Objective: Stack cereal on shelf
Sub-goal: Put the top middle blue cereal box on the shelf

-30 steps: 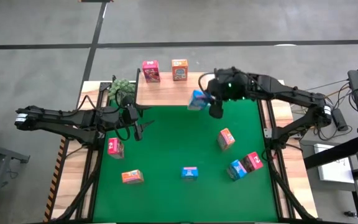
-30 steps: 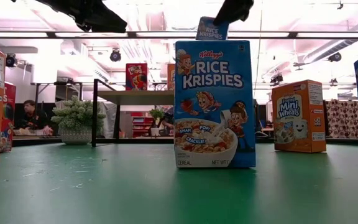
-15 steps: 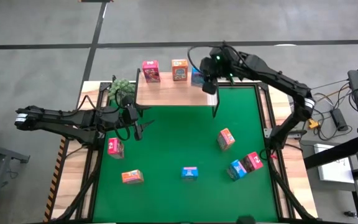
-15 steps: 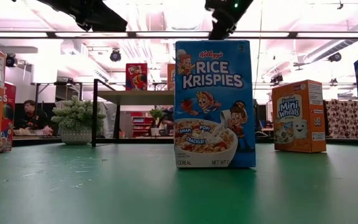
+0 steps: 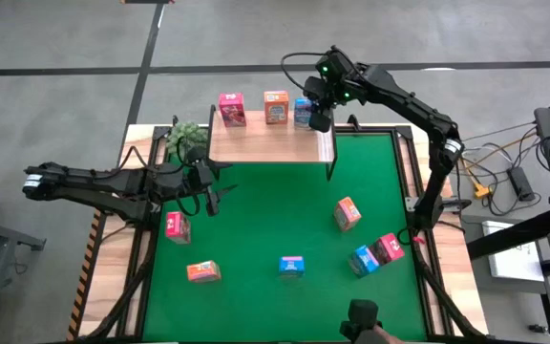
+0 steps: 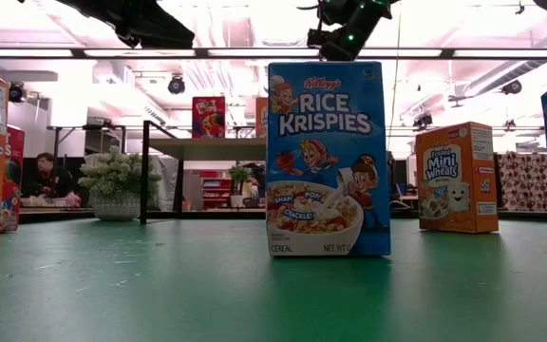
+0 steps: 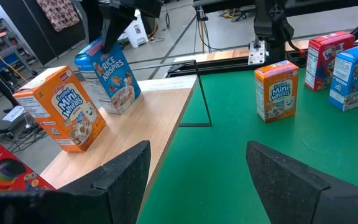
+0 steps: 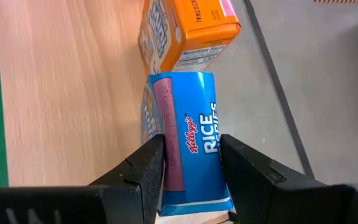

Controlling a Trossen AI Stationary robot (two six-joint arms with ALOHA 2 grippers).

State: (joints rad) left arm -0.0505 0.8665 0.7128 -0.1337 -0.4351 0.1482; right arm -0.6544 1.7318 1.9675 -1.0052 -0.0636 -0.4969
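Blue Rice Krispies box (image 5: 303,112), upright on the shelf (image 5: 256,143) right of the orange Mini-Wheats box (image 5: 276,107), sits clamped in my right gripper (image 5: 319,117); left gripper (image 5: 210,196) gapes wide.

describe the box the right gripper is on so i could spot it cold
Find the light wooden shelf along the green mat's far edge. Three small cereal boxes stand in a row along its back. Next to the pink-red box and orange box, it is the blue Rice Krispies box, pinched by the right gripper.
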